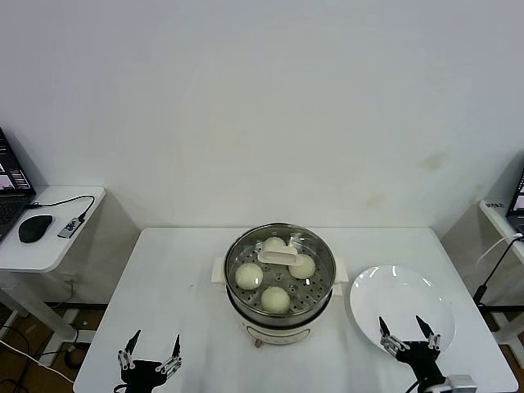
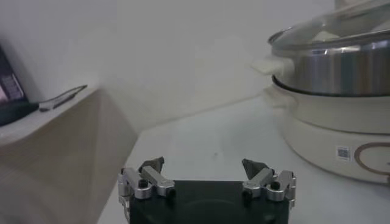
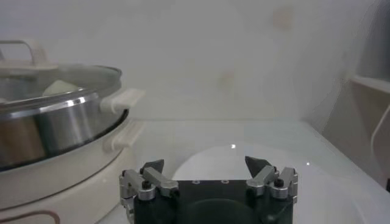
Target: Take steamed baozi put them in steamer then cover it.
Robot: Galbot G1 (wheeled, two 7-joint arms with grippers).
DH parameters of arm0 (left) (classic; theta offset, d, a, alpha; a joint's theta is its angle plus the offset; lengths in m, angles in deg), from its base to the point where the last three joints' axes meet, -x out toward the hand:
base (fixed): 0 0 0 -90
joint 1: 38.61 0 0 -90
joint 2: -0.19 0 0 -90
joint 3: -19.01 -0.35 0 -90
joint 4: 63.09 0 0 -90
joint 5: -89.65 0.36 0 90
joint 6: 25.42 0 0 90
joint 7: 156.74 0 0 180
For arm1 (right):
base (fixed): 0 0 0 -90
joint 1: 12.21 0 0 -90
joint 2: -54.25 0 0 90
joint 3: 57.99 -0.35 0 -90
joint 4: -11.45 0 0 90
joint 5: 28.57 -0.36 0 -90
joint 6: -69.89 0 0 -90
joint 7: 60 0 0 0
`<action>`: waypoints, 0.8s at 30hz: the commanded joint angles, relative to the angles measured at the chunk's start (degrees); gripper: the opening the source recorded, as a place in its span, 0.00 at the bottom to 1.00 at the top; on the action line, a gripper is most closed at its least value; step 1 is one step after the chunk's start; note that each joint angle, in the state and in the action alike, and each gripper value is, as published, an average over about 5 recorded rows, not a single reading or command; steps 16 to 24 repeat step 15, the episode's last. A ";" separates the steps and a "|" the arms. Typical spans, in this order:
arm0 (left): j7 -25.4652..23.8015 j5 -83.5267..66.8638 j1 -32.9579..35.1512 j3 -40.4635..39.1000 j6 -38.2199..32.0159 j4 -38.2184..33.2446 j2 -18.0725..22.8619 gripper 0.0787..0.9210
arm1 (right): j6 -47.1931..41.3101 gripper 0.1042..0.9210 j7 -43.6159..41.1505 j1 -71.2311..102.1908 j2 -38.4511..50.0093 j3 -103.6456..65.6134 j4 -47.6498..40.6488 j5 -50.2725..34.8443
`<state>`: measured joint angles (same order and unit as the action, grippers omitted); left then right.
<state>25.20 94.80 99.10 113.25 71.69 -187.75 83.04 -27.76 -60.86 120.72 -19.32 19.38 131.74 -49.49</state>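
Nearest the head camera: left gripper [image 1: 152, 350] at 7 o'clock, low over the bench [image 1: 180, 286], jaws spread wide, gripping nothing. Right gripper [image 1: 408, 332] at 5 o'clock, jaws likewise wide and empty, hovering over the near edge of the white plate [image 1: 401, 299]. Both well apart from the pot.

Bench: white, spans the lower middle of the view.

Steamer [image 1: 280, 315] at bench centre, shiny steel wall on cream base, cream side handles. Just beside the plate, which sits at 3 o'clock of it. Seen close in left wrist view [image 2: 332, 73] and right wrist view [image 3: 49, 131].

Cover [image 1: 278, 255]: clear glass, metal rim, cream bar handle at centre; seated on the steamer rim, closed. Visible on top in wrist views too [image 2: 329, 33] [image 3: 55, 82].

Four steamed baozi [image 1: 275, 299] inside the steamer under the glass, on the perforated tray: at 12, 3, 6 and 9 o'clock around the handle.

Side table [image 1: 49, 246] at 9 o'clock of the bench, carrying laptop edge [image 1: 12, 188], black mouse [image 1: 35, 228], small adapter with cable [image 1: 72, 224]. Second side table [image 1: 503, 221] at 3 o'clock, partly cut off.
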 commanded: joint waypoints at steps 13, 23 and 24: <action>-1.61 -4.57 1.72 1.06 -0.16 -1.74 0.21 0.88 | -2.72 0.88 -2.94 1.85 1.15 0.33 2.31 0.18; -1.76 -4.56 1.81 1.12 -0.13 -1.80 0.08 0.88 | -2.60 0.88 -3.19 2.03 1.26 0.63 2.42 0.50; -1.76 -4.56 1.81 1.12 -0.13 -1.80 0.08 0.88 | -2.60 0.88 -3.19 2.03 1.26 0.63 2.42 0.50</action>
